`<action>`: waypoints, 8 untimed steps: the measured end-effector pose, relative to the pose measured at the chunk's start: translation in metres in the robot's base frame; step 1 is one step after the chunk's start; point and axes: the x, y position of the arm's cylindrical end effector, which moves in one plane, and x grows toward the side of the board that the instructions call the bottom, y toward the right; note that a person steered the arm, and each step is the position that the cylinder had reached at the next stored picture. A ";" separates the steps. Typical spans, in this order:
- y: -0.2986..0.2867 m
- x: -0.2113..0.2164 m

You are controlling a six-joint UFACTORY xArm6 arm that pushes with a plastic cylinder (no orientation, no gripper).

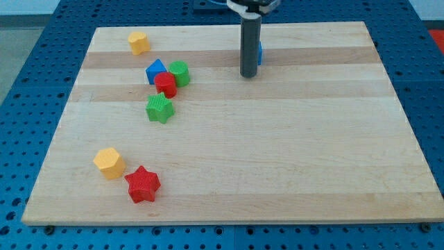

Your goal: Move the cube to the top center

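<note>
My dark rod comes down from the view's top centre and my tip [248, 74] rests on the wooden board [291, 153]. A blue block [259, 53], probably the cube, is almost wholly hidden behind the rod; only a sliver shows on the rod's right side, just above my tip. It sits near the top centre of the board.
A cluster at the upper left holds a blue block [155, 71], a green cylinder-like block [180, 73], a red block [165, 85] and a green star [160, 108]. A yellow block [139, 42] lies at the top left. A yellow block [109, 162] and a red star [143, 184] lie at the lower left.
</note>
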 end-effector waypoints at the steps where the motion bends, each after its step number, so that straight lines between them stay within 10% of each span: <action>1: 0.025 -0.018; 8: 0.027 -0.097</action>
